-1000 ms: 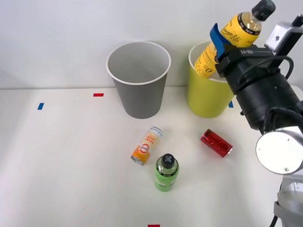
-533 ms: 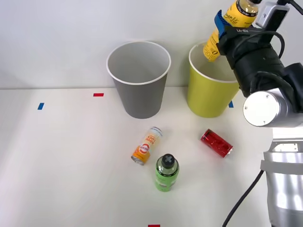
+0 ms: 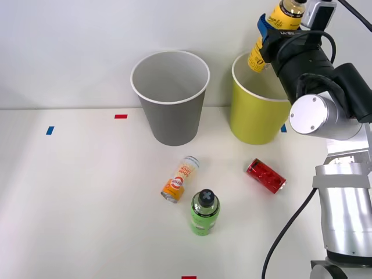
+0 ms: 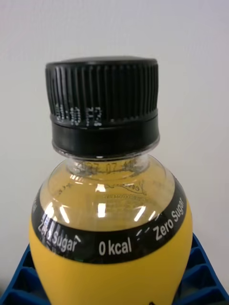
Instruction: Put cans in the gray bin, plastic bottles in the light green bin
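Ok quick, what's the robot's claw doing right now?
Right claw: closed on the yellow bottle, holding it above the light green bin.

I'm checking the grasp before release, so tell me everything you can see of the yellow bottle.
The yellow bottle is clear plastic holding yellow liquid, with a ribbed black cap and a yellow label whose black band reads "Zero Sugar" and "0 kcal". It is held in the air, tilted, bottom end lowest, above the light green bin. The right gripper is closed on its body; blue ribbed fingers press its sides. Nothing else touches it.
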